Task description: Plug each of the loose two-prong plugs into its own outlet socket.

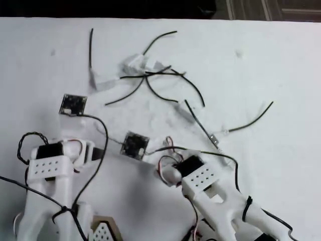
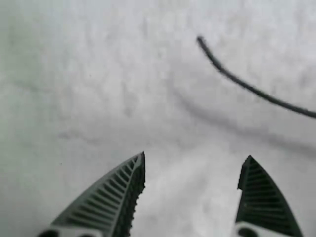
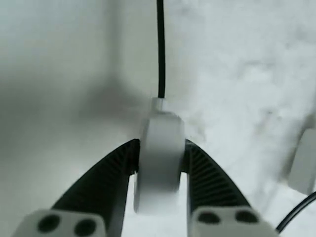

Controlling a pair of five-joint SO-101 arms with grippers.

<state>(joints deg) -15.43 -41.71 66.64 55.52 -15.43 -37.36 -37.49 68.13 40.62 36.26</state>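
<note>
The right gripper (image 3: 161, 144) squeezes a white plug (image 3: 159, 170) in the lower middle of the frame, the left gripper (image 2: 195, 157) hangs wide open (nothing in it) over the table (image 2: 74, 74), and the black cord (image 3: 160, 49) could tug the plug crooked.

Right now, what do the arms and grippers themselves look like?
Arms: white printed shells, black servos, perforated white plates, black cables cinched with ties, thin red-and-white wires. Left gripper and right gripper: dark, ribbed, pointed fingers on white bases with round screw holes.
</note>
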